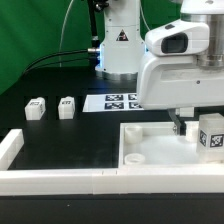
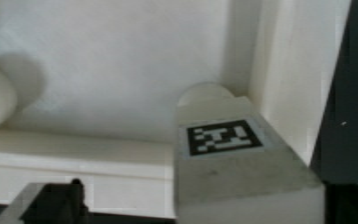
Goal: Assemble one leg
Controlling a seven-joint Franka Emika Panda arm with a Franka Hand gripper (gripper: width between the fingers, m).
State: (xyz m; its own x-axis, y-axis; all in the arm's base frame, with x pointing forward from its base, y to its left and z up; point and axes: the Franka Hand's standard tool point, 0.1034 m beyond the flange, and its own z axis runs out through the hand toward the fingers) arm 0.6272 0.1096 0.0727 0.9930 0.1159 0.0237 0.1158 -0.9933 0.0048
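One leg (image 2: 222,137), a chunky white peg with a square black-and-white tag, stands inside the large white tray (image 2: 105,60), close to its corner wall. My gripper (image 2: 202,205) straddles it, open. One dark finger (image 2: 60,200) stands clear of the leg with a visible gap, and the other is at the leg's far side. In the exterior view the leg (image 1: 212,135) is at the right edge under my gripper (image 1: 200,132), inside the tray (image 1: 150,135). Two more legs (image 1: 36,107) (image 1: 67,106) lie on the black table at the exterior view's left.
The marker board (image 1: 115,101) lies behind the tray near the robot base. A white rail (image 1: 60,180) runs along the front, with an upright end piece (image 1: 10,148) at the left. A round boss (image 1: 133,157) sits in the tray's near corner.
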